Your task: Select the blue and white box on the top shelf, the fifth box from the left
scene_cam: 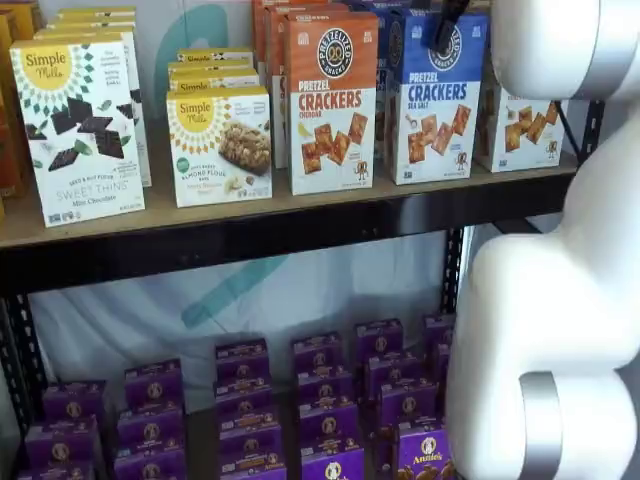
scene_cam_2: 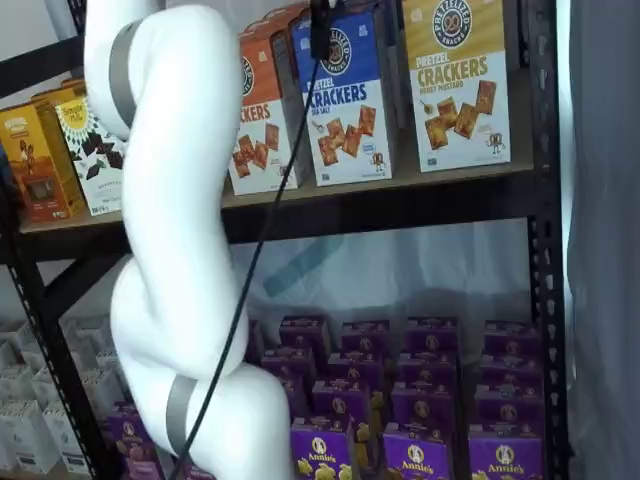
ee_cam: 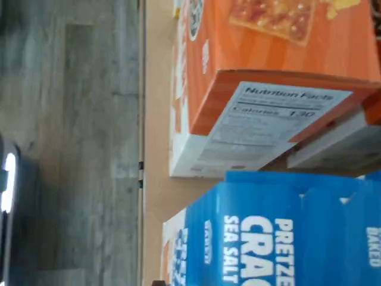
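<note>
Gripper (scene_cam: 447,25) fingers appear only as a dark sliver hanging from the upper edge of both shelf views, directly in front of the upper face of the blue and white box (scene_cam: 435,95); seen side-on, with no gap to read, so whether they are apart or together cannot be told. A black cable (scene_cam_2: 265,220) trails from the same spot down the middle of the frame.

The blue and white box stands upright on the top shelf (scene_cam: 250,235), right of centre in one shelf view and at upper centre in the other (scene_cam_2: 345,100). It sits just beside the orange and white box (scene_cam: 332,100) on one flank, with a yellow and white box (scene_cam_2: 458,80) on the other. More cartons of the same kinds stand in rows behind each. In the wrist view the blue carton's top and the orange carton's top fill the right side of the frame at close range, a strip of tan shelf board showing beside them.

The white arm (scene_cam: 560,300) fills the right side of one shelf view and the left of the other. Small purple boxes (scene_cam: 320,400) crowd the lower level.

Step in hand, as judged: final approach, with the tool aligned over the target but no grasp evident. The next move calls for lowering the fingers astride the blue carton's upper part without nudging the orange neighbour, then closing.
</note>
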`<act>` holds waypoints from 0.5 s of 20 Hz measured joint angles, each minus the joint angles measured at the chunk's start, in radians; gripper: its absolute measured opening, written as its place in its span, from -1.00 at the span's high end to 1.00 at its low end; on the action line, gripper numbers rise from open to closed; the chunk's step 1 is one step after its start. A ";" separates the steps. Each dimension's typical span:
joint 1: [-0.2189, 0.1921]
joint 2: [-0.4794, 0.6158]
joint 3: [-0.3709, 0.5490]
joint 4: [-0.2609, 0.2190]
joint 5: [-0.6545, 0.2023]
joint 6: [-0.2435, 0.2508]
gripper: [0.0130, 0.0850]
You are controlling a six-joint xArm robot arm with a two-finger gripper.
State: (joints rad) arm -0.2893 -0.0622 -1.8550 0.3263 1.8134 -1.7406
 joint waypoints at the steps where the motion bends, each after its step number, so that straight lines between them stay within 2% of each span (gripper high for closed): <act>1: 0.005 0.010 -0.013 -0.011 0.015 0.002 -1.00; 10: 0.038 0.034 -0.040 -0.079 0.046 0.009 -1.00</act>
State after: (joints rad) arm -0.2515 -0.0284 -1.8953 0.2476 1.8589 -1.7313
